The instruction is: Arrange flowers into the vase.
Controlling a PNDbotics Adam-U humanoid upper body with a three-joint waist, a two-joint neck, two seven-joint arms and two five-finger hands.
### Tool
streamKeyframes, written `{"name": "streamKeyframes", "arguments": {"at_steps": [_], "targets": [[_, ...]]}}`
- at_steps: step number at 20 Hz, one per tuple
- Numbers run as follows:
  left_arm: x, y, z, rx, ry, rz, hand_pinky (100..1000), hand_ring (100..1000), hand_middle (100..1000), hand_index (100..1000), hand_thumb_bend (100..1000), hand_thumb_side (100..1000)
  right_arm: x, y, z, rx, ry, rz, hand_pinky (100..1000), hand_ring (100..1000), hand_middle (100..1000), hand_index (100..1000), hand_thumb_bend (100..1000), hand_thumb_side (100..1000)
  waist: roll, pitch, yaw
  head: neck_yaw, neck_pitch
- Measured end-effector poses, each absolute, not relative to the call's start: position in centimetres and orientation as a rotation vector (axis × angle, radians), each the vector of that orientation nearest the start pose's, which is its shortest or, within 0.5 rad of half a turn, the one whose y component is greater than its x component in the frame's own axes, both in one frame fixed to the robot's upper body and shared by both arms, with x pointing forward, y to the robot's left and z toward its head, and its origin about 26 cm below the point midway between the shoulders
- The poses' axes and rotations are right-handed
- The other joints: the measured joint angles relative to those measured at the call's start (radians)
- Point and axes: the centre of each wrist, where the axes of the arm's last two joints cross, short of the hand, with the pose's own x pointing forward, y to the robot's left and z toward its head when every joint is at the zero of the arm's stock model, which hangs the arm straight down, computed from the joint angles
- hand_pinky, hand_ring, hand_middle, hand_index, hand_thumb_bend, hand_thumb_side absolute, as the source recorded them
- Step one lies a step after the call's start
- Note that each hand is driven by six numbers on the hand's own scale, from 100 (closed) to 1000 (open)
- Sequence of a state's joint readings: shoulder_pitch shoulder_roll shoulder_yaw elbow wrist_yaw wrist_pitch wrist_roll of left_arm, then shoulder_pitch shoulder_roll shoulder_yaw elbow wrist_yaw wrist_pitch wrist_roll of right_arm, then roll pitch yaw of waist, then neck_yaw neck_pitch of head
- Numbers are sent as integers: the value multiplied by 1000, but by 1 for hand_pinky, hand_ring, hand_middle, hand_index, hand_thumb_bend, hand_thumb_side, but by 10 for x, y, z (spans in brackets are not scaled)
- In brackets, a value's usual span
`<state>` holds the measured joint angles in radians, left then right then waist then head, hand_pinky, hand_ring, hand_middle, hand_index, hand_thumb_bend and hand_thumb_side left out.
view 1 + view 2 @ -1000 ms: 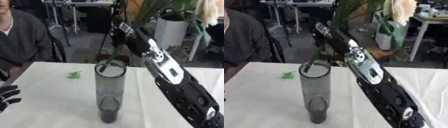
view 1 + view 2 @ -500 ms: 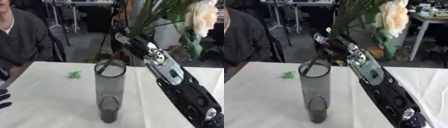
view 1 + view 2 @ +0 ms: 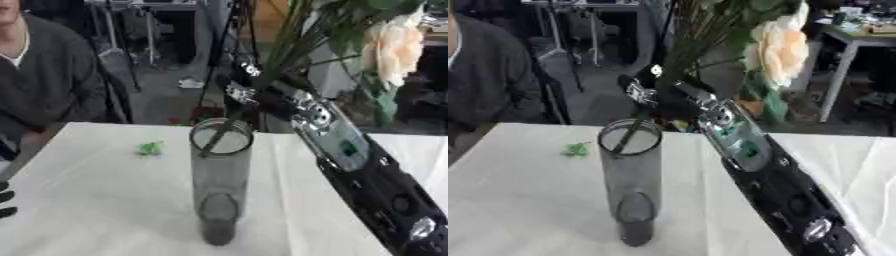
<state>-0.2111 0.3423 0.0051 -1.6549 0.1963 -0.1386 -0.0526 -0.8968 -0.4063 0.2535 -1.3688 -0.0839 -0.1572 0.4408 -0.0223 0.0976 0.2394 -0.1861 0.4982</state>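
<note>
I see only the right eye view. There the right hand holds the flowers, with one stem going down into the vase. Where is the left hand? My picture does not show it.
Observer: The left eye view shows a dark sliver of the left hand at the picture's lower left edge, by the near left side of the table.
Operator: Is it close to the vase or to the green scrap?
Observer: No. In that view it lies apart from both and touches neither; bare cloth shows between them.
</note>
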Motion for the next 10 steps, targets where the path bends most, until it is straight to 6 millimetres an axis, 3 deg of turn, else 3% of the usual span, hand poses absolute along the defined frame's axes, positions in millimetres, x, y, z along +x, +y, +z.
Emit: {"name": "streamKeyframes", "arguments": {"at_steps": [10], "targets": [[324,304,92,21,-1974,-232,761,814,771,805,1000,741,429,-200,254,153,-2047,1292,154,466,348,421,100,780,-3,-2,-2,3,0]]}}
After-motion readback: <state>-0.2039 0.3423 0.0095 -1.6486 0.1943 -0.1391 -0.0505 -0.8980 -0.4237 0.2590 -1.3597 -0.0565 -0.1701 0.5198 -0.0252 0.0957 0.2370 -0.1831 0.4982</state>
